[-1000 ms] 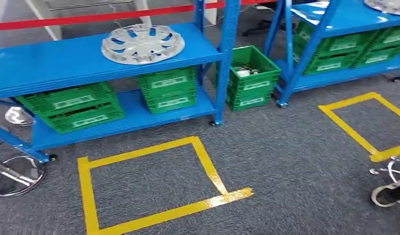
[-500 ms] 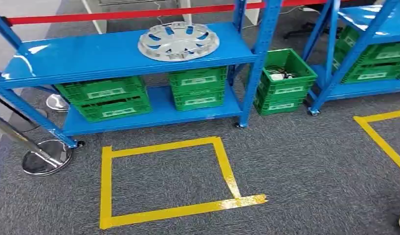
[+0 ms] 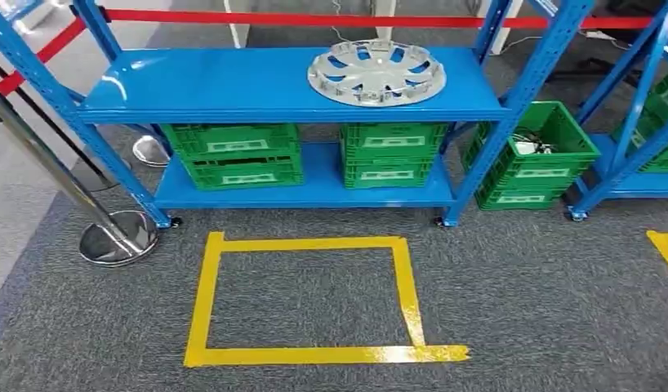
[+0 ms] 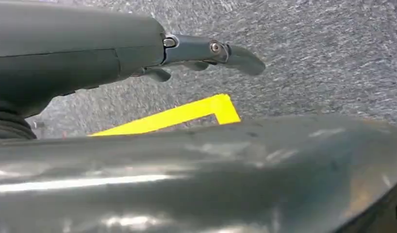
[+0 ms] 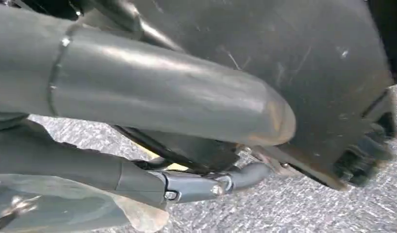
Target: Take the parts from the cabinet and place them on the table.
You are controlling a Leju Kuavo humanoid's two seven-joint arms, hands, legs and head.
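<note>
The left hand (image 4: pixel 138 53) hangs over grey carpet (image 3: pixel 518 302), fingers stretched out and holding nothing; the right hand (image 5: pixel 153 145) hangs likewise, fingers loosely extended, empty. Ahead of both hands lies a yellow tape square (image 3: pixel 302 298) — beyond it stands the blue cabinet (image 3: pixel 290 86), the silver wheel cover (image 3: pixel 376 72) on its top shelf. Green crates (image 3: pixel 233 153) sit below; another crate (image 3: pixel 535 159) beside holds cables. A chrome stanchion (image 3: pixel 110 233) stands by the cabinet's end, on the left hand's side.

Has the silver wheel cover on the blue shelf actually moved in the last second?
No. The wheel cover keeps its place on the right part of the blue shelf, above the green crates; the whole view swung instead.
</note>
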